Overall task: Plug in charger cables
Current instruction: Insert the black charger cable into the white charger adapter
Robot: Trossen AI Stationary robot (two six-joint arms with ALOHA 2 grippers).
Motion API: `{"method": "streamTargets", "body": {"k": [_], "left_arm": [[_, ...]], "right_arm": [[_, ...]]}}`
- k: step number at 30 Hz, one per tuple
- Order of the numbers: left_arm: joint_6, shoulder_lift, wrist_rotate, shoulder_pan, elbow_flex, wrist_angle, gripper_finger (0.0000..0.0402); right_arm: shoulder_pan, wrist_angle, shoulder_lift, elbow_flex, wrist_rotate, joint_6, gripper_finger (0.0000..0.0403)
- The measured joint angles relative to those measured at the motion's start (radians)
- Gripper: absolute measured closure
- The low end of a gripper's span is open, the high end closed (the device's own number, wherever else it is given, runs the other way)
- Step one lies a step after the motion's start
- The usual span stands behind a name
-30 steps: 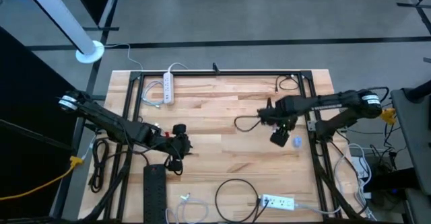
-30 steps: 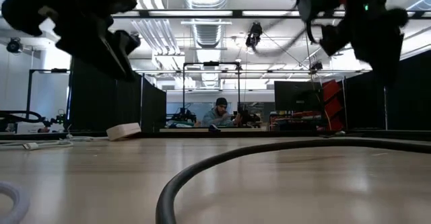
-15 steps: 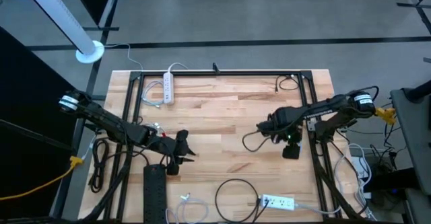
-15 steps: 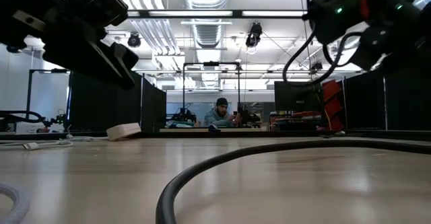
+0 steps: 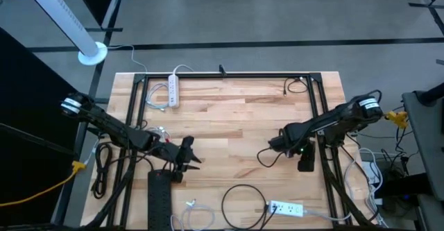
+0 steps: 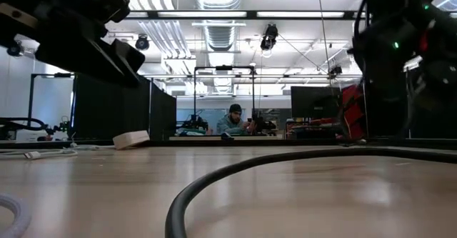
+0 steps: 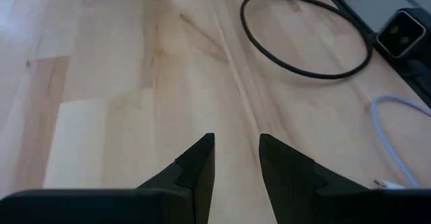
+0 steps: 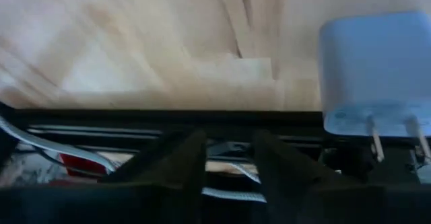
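My right gripper (image 5: 280, 146) is at the table's right side, open and empty. A white adapter (image 8: 372, 76) with two prongs shows close beside its fingers in the right wrist view. My left gripper (image 5: 187, 152) hovers open over bare wood left of centre, nothing between its fingers (image 7: 199, 167). A black charger cable (image 5: 243, 203) lies in a loop near the front edge, a white one (image 5: 191, 205) beside it. My right gripper carries nothing, and the black cable loop hangs from the arm itself toward the table's middle.
A black power strip (image 5: 159, 196) lies at the near left and a white one (image 5: 286, 208) at the near right. Another white strip (image 5: 173, 91) is at the far left. Black frame rails (image 5: 320, 120) border the board. A yellow cord (image 5: 69, 172) runs off the left side.
My right gripper has gone toward the table's near edge and a little to the right, and the arm's own cable loop has travelled with it. My left gripper has shifted slightly toward the near edge.
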Motion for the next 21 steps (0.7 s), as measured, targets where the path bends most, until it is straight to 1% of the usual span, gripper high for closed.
{"method": "streamTargets", "body": {"k": [3, 5, 6, 9, 12, 15, 19, 21], "left_arm": [[0.000, 0.000, 0.000, -0.009, 0.000, 0.002, 0.0297], [0.000, 0.000, 0.000, -0.010, 0.000, 0.005, 0.0297], [0.000, 0.000, 0.000, -0.010, 0.000, 0.007, 0.0297], [0.003, 0.000, -0.001, -0.010, 0.000, 0.018, 0.0297], [0.003, 0.000, -0.001, -0.010, 0.000, 0.027, 0.0297], [0.003, 0.000, -0.002, -0.010, 0.000, 0.033, 0.0297], [0.004, 0.000, -0.010, -0.009, 0.000, 0.046, 0.0297], [0.007, 0.000, -0.011, -0.009, 0.000, 0.053, 0.0297]], "right_arm": [[0.000, 0.002, 0.062, -0.002, 0.012, -0.038, 0.0361], [0.000, 0.005, 0.108, 0.001, 0.067, -0.059, 0.0390], [0.000, 0.006, 0.129, 0.005, 0.110, -0.067, 0.0396], [-0.001, 0.008, 0.180, 0.019, 0.280, -0.091, 0.0390], [-0.006, 0.012, 0.211, 0.035, 0.405, -0.139, 0.0391], [-0.030, 0.063, 0.225, 0.043, 0.470, -0.143, 0.0400], [-0.073, 0.116, 0.223, 0.048, 0.550, -0.155, 0.0400], [-0.107, 0.129, 0.223, 0.053, 0.620, -0.160, 0.0400]]}}
